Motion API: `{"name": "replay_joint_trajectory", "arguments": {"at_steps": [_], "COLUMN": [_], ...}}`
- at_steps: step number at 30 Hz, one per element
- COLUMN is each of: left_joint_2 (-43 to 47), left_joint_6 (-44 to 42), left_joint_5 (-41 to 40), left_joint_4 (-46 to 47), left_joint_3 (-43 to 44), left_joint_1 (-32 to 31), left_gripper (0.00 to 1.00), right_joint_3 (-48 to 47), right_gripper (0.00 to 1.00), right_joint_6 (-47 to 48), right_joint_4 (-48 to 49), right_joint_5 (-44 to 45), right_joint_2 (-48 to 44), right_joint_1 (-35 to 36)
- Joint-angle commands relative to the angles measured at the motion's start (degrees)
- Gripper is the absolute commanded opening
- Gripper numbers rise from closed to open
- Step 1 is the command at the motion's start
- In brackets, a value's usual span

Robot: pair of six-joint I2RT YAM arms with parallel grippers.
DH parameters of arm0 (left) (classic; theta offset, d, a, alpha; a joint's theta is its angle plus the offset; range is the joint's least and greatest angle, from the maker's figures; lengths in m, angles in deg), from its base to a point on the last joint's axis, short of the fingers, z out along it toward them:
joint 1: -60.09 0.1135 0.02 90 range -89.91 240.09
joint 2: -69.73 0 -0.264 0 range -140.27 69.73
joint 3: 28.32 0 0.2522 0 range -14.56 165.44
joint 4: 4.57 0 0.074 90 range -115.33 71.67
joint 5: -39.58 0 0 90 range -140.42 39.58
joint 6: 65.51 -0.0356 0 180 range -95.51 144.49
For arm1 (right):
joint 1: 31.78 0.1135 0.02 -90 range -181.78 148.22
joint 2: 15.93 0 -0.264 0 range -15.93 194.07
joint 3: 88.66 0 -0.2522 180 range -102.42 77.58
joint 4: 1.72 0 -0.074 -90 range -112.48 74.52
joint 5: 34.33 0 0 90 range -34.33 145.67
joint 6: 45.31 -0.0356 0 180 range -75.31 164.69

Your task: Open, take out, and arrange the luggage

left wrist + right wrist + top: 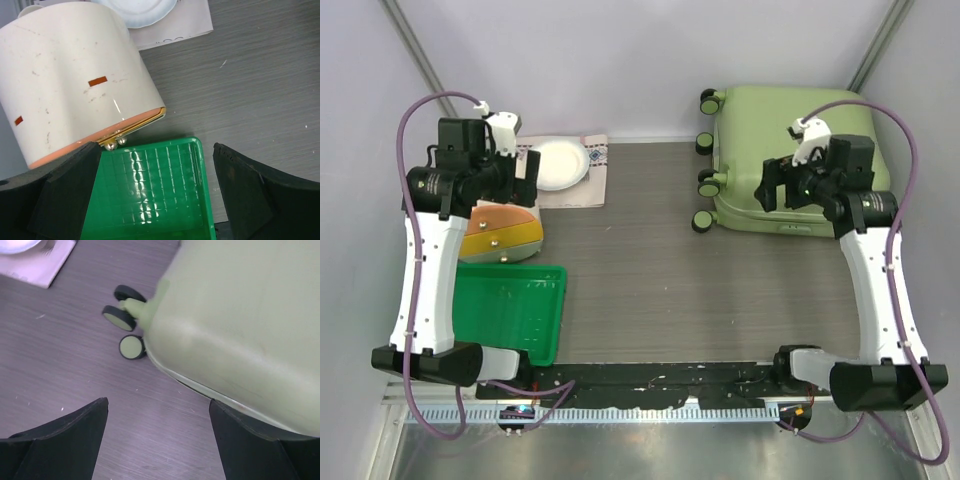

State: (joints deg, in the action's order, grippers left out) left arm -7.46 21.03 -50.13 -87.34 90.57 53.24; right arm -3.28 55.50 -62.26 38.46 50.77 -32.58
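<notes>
Pale green luggage lies closed and flat on a grey bench, its dark wheels on its left side. The right jaws hover spread just above the luggage's near wheeled corner, holding nothing. Well left of the luggage, the left jaws hang spread and empty over a cream-and-orange round container and a green tray.
</notes>
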Motion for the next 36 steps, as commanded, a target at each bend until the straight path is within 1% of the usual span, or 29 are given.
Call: {"name": "replay_joint_trajectory", "arguments": {"at_steps": [1, 2, 3, 6, 8, 9, 12, 16, 17, 28, 32, 36], "left_joint_2": [2.39, 2.65, 3.09, 4.94, 5.82, 5.91, 5.82, 5.73, 5.65, 4.94, 5.03, 5.21], "left_joint_6": [-0.49, -0.40, -0.32, 0.56, 1.26, 1.35, 1.44, 1.18, 1.18, 1.44, 1.44, 1.27], "left_joint_5": [5.15, 6.02, 7.34, 7.53, 6.83, 6.65, 6.39, 6.47, 6.56, 6.03, 6.12, 6.30], "left_joint_4": [1.07, 1.07, 1.33, 3.08, 3.88, 4.32, 4.06, 3.97, 4.15, 4.59, 4.76, 4.85], "left_joint_3": [-0.44, -0.97, -1.41, -4.13, -6.14, -6.50, -7.12, -7.39, -7.30, -7.47, -8.09, -8.88], "left_joint_1": [-0.35, -0.35, -0.35, -0.35, -0.35, -0.35, -0.35, -0.35, -0.35, -0.44, -0.35, -0.36], "left_gripper": [1.00, 1.00, 0.99, 1.00, 1.00, 1.00, 1.00, 0.99, 1.00, 1.00, 1.00, 1.00], "right_joint_3": [-8.08, -9.13, -11.05, -14.84, -16.08, -16.78, -18.54, -22.23, -23.37, -26.80, -30.31, -34.97], "right_gripper": [0.88, 0.88, 0.88, 0.88, 0.88, 0.88, 0.88, 0.88, 0.88, 0.88, 0.88, 0.88], "right_joint_6": [9.48, 13.41, 14.84, 20.29, 23.10, 26.42, 31.53, 35.42, 35.77, 43.07, 43.95, 43.60], "right_joint_4": [-2.34, -3.30, -3.92, -6.03, -7.26, -7.53, -9.02, -12.79, -13.07, -12.72, -11.31, -13.24], "right_joint_5": [-0.92, -0.02, 0.68, 3.23, 4.64, 5.08, 7.36, 8.68, 9.12, 14.39, 16.95, 16.86], "right_joint_2": [4.31, 5.36, 7.81, 11.78, 15.03, 16.00, 19.78, 25.40, 27.50, 36.83, 40.35, 42.29], "right_joint_1": [7.02, 10.43, 11.77, 16.07, 17.58, 19.06, 21.70, 23.99, 24.26, 25.05, 24.97, 25.14]}}
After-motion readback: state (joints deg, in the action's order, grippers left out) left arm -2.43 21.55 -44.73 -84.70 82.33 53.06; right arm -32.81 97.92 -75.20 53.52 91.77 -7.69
